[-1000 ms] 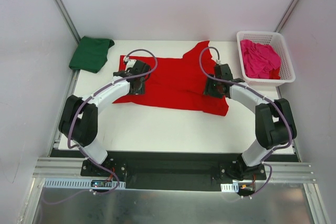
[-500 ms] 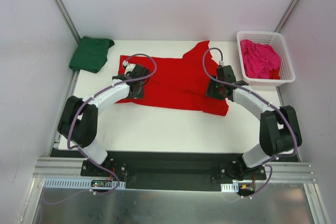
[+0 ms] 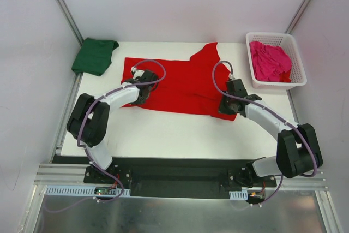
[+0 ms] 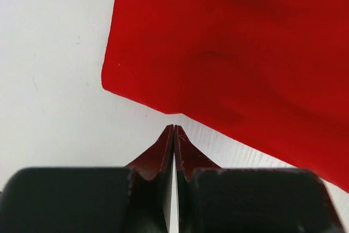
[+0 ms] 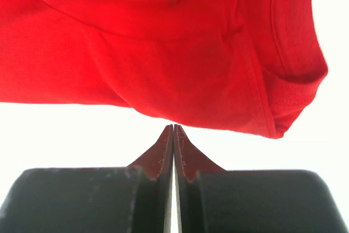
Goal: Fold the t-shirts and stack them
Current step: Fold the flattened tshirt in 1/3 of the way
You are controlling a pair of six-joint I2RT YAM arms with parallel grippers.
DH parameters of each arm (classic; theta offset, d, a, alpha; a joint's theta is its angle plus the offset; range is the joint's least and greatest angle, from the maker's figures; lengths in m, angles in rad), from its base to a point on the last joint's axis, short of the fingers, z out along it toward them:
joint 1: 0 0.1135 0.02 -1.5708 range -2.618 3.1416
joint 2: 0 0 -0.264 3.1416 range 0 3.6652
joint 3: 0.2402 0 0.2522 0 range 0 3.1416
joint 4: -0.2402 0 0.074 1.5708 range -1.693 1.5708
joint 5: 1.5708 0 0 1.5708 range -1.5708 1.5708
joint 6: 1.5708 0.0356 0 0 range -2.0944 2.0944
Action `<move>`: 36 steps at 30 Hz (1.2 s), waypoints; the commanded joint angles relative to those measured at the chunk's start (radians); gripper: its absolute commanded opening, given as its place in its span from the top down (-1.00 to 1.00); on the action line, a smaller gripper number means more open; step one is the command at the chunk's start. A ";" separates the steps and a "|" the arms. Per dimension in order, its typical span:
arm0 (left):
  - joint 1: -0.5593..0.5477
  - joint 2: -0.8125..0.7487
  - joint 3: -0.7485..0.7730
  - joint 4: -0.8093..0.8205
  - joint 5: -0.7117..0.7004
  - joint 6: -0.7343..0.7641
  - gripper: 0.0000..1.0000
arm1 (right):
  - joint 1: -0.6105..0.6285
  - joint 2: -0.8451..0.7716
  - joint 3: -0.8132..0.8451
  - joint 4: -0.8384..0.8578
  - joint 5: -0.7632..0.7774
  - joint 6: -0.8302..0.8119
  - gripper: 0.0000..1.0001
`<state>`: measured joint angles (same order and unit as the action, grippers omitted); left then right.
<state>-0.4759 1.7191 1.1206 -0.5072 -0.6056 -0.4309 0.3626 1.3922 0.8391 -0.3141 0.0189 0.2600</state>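
White table [image 3: 163, 135] fills the middle of the overhead frame, with both arm bases along its bottom edge. Above the bare near strip, the left gripper [image 4: 173, 129] is clenched, its fingertips pressed flat together right at the near hem of the red t-shirt [image 3: 182, 83], close to that shirt's lower left corner. No cloth shows between them. The right gripper [image 5: 173, 129] is clenched the same way at the hem near the lower right corner, where the fabric is folded over. The red t-shirt lies spread across the table's centre. At upper left sits the folded green t-shirt [image 3: 94, 55]. At upper right the pink t-shirt [image 3: 270, 61] lies crumpled in a white basket [image 3: 298, 64].
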 commanded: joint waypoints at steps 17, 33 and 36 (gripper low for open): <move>-0.010 0.125 0.134 0.025 -0.080 0.053 1.00 | 0.010 0.087 -0.006 0.052 0.016 0.002 0.97; 0.074 0.188 0.179 0.013 -0.028 0.135 1.00 | 0.010 0.180 0.026 0.052 0.033 -0.021 0.97; 0.097 0.192 0.180 0.006 -0.025 0.141 1.00 | 0.010 0.185 0.031 0.049 0.038 -0.025 0.96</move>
<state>-0.4091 1.9049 1.2736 -0.4774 -0.6441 -0.3206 0.3676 1.5661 0.8352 -0.2722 0.0269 0.2497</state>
